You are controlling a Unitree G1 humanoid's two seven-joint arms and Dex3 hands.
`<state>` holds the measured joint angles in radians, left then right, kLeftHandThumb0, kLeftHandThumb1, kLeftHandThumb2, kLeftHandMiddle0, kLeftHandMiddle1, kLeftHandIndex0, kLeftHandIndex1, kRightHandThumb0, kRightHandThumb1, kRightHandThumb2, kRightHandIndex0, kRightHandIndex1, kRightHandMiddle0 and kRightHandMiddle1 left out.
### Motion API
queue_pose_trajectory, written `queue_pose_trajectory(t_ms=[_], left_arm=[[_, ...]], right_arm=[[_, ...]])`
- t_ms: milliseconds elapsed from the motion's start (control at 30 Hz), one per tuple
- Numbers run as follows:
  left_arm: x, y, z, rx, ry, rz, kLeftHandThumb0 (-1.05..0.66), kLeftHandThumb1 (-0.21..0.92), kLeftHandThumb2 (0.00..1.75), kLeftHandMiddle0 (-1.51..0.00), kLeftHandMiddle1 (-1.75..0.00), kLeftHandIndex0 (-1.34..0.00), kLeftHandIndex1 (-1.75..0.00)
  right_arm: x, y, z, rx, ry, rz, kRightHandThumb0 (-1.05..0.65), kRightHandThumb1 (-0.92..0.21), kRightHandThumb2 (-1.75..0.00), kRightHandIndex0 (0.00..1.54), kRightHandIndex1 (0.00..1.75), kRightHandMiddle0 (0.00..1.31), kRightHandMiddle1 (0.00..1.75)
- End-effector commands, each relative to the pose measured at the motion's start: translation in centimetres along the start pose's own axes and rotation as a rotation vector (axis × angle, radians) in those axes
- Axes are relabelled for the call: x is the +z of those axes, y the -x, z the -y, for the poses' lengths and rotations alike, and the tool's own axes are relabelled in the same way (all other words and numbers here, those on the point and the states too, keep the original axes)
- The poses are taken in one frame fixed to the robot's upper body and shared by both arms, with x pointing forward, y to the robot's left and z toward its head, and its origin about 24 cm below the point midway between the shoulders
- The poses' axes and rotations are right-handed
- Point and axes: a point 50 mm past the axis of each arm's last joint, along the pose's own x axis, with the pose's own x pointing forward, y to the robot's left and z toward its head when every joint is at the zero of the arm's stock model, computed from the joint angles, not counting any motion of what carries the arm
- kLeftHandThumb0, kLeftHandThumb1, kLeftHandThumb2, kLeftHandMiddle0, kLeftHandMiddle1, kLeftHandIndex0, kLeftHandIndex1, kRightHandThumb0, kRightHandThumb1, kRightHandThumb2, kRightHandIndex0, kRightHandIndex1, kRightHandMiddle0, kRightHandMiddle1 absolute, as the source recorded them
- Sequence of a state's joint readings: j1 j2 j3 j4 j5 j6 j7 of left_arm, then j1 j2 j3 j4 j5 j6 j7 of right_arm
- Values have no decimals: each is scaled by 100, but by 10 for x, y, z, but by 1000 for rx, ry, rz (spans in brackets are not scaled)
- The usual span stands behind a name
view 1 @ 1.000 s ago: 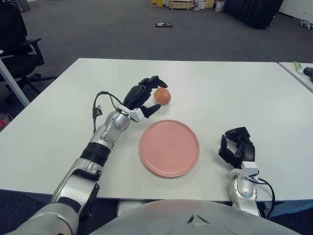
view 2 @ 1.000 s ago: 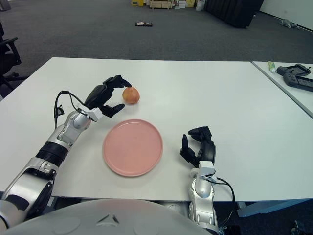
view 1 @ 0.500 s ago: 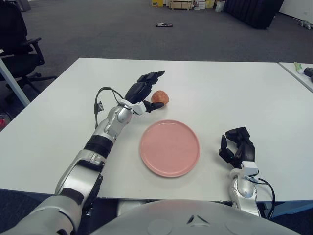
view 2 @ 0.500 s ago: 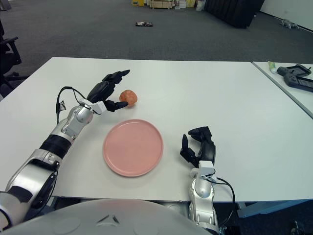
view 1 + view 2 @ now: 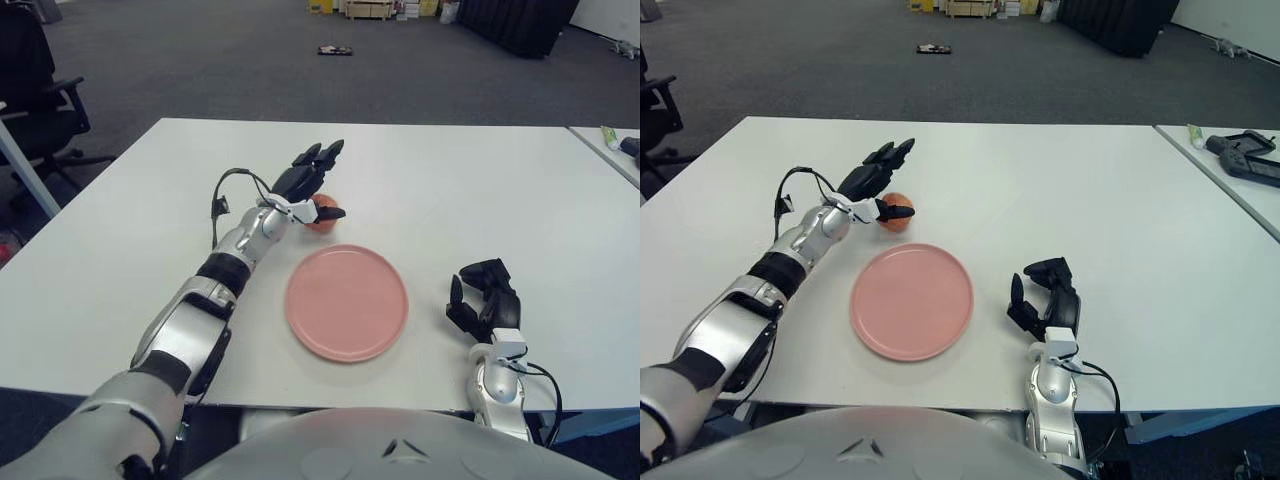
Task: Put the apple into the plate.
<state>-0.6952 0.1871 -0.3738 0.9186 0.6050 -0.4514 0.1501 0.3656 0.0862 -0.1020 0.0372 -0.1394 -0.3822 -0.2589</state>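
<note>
The apple (image 5: 322, 214), reddish-orange, sits on the white table (image 5: 120, 260) just beyond the far left rim of the pink plate (image 5: 346, 301). My left hand (image 5: 309, 182) reaches over the apple from the left, its fingers spread above and past it and its thumb lying across the fruit's front; the fingers are not closed around it. Part of the apple is hidden behind the hand. My right hand (image 5: 483, 297) shows to the right of the plate near the table's front edge, fingers curled, holding nothing.
A second table (image 5: 1230, 160) at the right carries a dark controller and a small tube. An office chair (image 5: 40, 95) stands off the table's far left corner. Boxes and dark furniture line the back of the carpeted room.
My left arm has stretched forward and right, bringing the hand over the apple with fingers extended. The apple has shifted slightly nearer the plate. The right hand has not moved.
</note>
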Motion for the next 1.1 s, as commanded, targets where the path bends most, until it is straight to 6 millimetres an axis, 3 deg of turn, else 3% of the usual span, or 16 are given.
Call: queue_pose_trajectory(t_ms=[0, 333, 767, 1067], left_arm=[[4, -9, -2, 1, -38, 13, -96, 58, 54, 0, 0, 0, 0], [9, -23, 11, -100, -148, -8, -98, 65, 46, 0, 0, 0, 0], [8, -24, 25, -262, -251, -53, -92, 68, 46, 0, 0, 0, 0], [-12, -11, 36, -344, -282, -169, -92, 73, 49, 0, 0, 0, 0]], right_arm=[[-3, -2, 0, 8, 3, -12, -39, -63, -93, 65, 156, 38, 175], [-2, -1, 1, 7, 0, -4, -39, -64, -92, 64, 156, 37, 175], [-2, 0, 3, -1, -7, 0, -39, -66, -89, 65, 154, 36, 175], [0, 2, 6, -22, -5, 4, -39, -66, -89, 61, 153, 36, 175]])
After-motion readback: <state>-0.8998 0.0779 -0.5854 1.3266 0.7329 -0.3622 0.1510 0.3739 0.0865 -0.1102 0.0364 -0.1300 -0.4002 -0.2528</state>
